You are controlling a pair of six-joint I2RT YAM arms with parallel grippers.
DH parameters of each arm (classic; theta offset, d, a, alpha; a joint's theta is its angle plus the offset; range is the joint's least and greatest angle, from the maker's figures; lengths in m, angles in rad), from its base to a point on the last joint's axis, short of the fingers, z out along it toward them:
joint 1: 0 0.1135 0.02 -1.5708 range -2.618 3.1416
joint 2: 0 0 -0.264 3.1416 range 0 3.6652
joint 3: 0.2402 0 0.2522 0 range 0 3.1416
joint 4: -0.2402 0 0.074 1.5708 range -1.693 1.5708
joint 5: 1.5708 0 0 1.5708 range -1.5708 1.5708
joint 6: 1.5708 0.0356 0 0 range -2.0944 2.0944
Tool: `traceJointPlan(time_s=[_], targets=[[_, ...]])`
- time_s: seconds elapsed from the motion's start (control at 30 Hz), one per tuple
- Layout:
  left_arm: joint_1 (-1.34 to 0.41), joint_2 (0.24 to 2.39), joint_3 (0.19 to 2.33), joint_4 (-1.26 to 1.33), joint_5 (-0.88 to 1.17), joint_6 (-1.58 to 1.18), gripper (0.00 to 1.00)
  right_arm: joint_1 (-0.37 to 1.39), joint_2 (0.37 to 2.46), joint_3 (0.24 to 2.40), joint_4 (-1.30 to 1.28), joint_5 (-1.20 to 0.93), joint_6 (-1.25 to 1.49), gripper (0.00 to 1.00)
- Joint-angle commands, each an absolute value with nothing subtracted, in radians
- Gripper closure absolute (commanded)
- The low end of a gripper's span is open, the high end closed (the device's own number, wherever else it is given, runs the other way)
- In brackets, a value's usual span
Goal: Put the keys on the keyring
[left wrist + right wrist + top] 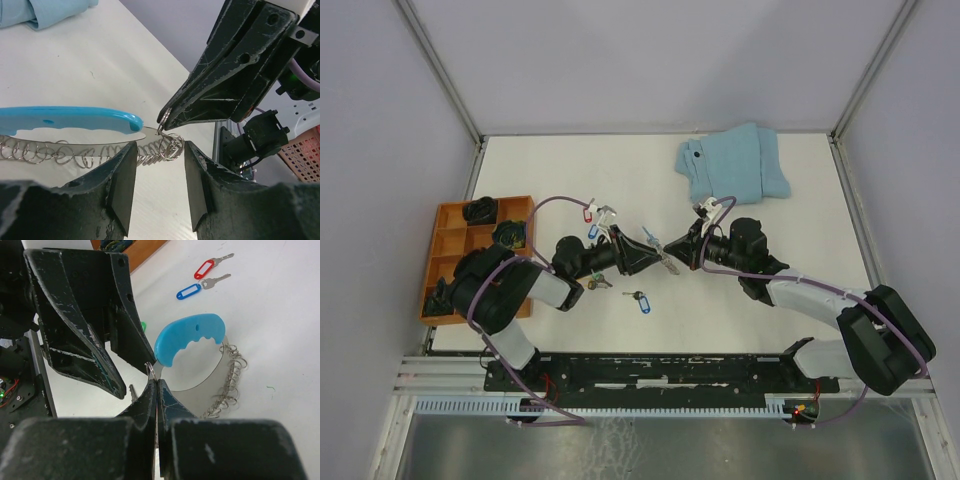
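The keyring hangs between my two grippers, with its blue plastic grip and a chain of small silver rings. My right gripper is shut, pinching a small ring at the keyring's end beside the blue grip. Facing it, my left gripper is open and holds nothing; the last rings lie just past its fingertips. On the table lie loose keys with a red tag and blue tags. A key blade shows under my right fingers.
A folded light-blue cloth lies at the back right. An orange compartment tray with dark parts stands at the left edge. A green-tagged key lies by the left arm. Both arms meet mid-table.
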State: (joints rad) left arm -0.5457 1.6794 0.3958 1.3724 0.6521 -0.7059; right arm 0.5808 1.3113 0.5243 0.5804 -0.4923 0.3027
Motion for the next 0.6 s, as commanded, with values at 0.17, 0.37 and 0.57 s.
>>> traceJointPlan(time_s=[0.17, 0.37, 0.57], targets=[[-0.545, 1.691, 0.42, 1.48, 0.627, -0.77, 0.51, 0.594, 1.32, 0.522, 0.663, -0.513, 0.311, 0.99], [-0.545, 1.689, 0.428, 1.529, 0.652, -0.787, 0.61, 0.607, 1.335, 0.53, 0.666, -0.511, 0.313, 0.99], [-0.546, 1.695, 0.437, 1.527, 0.675, -0.782, 0.68, 0.615, 1.333, 0.536, 0.664, -0.506, 0.318, 0.99]])
